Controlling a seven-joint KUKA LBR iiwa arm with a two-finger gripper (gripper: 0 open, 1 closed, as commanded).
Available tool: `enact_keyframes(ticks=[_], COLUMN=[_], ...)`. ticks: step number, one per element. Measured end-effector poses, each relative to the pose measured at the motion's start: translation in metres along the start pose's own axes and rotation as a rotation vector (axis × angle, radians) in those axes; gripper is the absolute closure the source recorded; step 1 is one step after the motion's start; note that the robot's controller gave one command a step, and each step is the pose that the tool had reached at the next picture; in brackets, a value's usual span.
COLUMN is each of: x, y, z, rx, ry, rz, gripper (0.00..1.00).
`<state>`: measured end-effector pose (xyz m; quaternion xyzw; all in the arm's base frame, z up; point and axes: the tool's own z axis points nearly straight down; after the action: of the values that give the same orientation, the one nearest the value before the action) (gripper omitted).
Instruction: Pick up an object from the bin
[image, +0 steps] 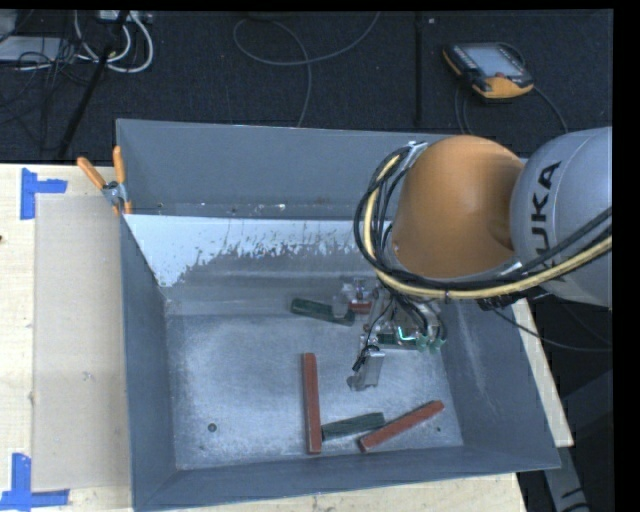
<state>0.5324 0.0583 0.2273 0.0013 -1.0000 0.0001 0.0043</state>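
Observation:
My gripper hangs below the orange wrist cover, right of the bin's middle, its tip just above the bare floor. Nothing shows in it. A long red-brown bar lies lengthwise to its left. A short dark green bar and a red-brown bar lie below it near the front wall, touching end to side. A dark green bar rests against the back wall, up and left of the gripper.
The arm and its cables cover the bin's right rear corner. Bare speckled floor spreads across the left half of the bin. The sloped right wall stands close beside the gripper.

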Motion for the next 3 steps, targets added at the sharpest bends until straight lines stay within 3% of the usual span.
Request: enact_keyframes(ticks=[1,2,3], x=[-0.001,0.01,0.035], y=[0.0,-0.018,-0.033], z=[-0.004,0.048,0.094], rx=[-0.001,-0.001,0.0], ry=[-0.007,-0.013,-0.007], rz=[0.001,0.0,-0.171], gripper=[0.0,0.0,0.0])
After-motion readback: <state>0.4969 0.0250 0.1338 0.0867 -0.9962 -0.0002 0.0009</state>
